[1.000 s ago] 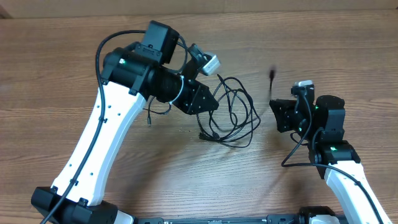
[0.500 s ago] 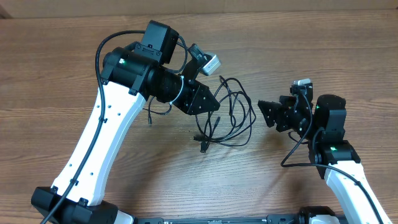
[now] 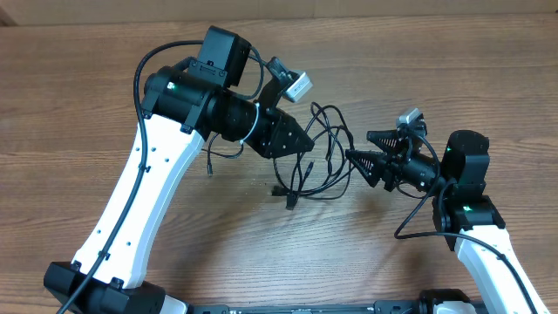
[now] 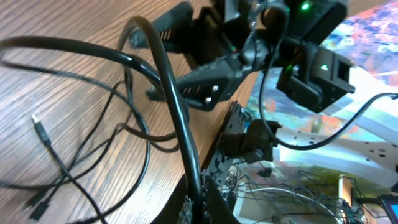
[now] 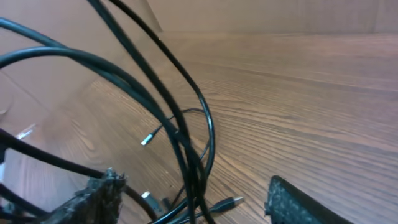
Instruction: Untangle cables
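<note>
The thin black cables (image 3: pixel 330 166) hang in a loose tangle above the brown wood-grain table (image 3: pixel 453 61), in the middle of the overhead view between the two claws. One plug end (image 3: pixel 289 202) points down at the lower edge of the tangle. Another short strand shows just right of the white part of the left arm (image 3: pixel 148 174), and the arm covers whatever joins it to the rest.

The black, wedge-shaped left gripper (image 3: pixel 305 142) sits at the tangle's left side. From above its tips merge with the dark cords, so the grip is hard to read there. In the left wrist view, a strand of the cables (image 4: pixel 168 81) runs straight down into the left gripper (image 4: pixel 198 208) at the bottom edge. The claw is clenched on that strand, though the fingers are mostly cut off by the frame.

The black right gripper (image 3: pixel 359 146) reaches in from the right with its jaws spread wide, released, at the tangle's right edge. In the right wrist view, only the rough tips of the right gripper (image 5: pixel 196 202) show at the lower corners. Several loops of the cables (image 5: pixel 180 134) pass between them, large and blurred near the lens. Whether any cord touches a finger cannot be told. A silver-tipped plug (image 5: pixel 147 140) lies on the wood farther back.
</note>
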`<state>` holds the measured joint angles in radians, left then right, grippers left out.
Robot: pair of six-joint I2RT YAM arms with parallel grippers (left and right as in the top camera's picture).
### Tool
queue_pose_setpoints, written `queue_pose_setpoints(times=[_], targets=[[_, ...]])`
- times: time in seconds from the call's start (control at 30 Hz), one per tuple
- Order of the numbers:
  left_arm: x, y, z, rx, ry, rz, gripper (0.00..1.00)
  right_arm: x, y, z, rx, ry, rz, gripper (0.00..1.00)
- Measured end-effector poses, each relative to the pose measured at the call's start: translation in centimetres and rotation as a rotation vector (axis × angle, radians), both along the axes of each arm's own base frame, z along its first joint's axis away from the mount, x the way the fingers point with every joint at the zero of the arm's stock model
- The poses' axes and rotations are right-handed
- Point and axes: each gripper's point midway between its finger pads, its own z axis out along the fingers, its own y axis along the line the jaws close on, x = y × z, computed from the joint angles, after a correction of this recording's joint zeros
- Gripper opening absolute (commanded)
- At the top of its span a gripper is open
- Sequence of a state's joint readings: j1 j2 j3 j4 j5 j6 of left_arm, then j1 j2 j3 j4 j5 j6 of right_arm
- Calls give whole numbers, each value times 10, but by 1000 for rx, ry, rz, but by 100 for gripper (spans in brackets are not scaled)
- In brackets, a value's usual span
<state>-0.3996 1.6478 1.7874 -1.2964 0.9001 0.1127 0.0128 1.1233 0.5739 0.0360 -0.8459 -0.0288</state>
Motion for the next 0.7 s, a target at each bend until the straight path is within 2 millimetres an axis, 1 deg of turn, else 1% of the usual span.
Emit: queue_pose_setpoints(times=[0.03,0.07,0.1,0.17,0.27,0.33,0.4,0.7], targets=[[0,-1,1,-7,-2,-3,4,-1,1,0,1,-2,5,65],[0,-2,2,-12,-2,-6,4,-1,1,1,1,-6,12,59],[-1,-3,2,-14,-1,-10,4,-2,1,1,0,-9,15,56],[-4,-6,3,-17,0,-21,4,-2,2,2,-2,-19,21,34],[-11,-12,4,-23,1,-47,4,-2,2,3,-3,-28,26,15],[-14,-16,4,-25,0,-61,4,-2,2,3,-3,-28,24,5],[-16,-18,4,-26,-2,-69,4,-2,3,4,-3,-32,29,4],[-15,-17,2,-12,-8,-62,4,-2,3,4,-5,-37,35,4]])
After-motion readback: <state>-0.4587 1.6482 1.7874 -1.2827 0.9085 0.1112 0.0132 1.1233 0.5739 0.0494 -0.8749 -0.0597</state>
